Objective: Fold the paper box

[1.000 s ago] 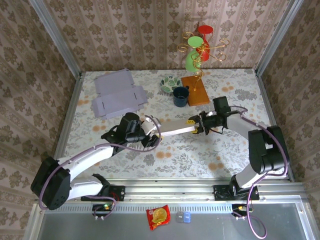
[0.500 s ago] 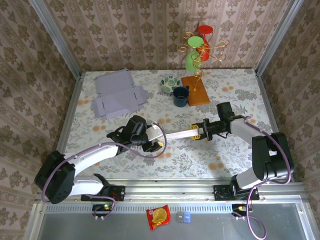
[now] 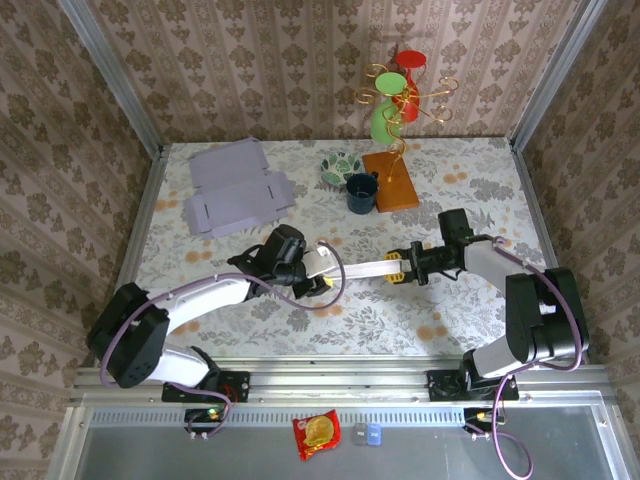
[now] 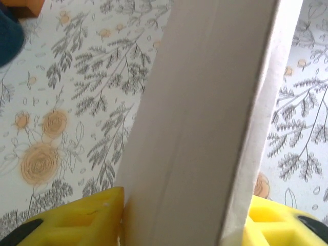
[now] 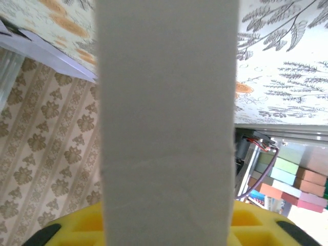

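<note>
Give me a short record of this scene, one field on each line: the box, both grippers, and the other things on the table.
box: white, long, spans between both grippers
left gripper: shut on box, left end
right gripper: shut on box, right end
sheets: lilac, flat, far left of table
cup: dark blue, upright, left of block

Left wrist view: paper box point(image 4: 200, 128) runs off frame at 12 and 6 o'clock; yellow pads point(image 4: 77, 220) of left hand point(image 4: 184, 225) clipped at 6. At 10 o'clock a dark blue blur point(image 4: 9, 31), cut off, not identifiable. Right wrist view: box ends likewise cut off; right hand point(image 5: 166, 230) clipped at 6. Overhead, at 6 o'clock: small bluish item point(image 3: 368, 433), too small to tell.
</note>
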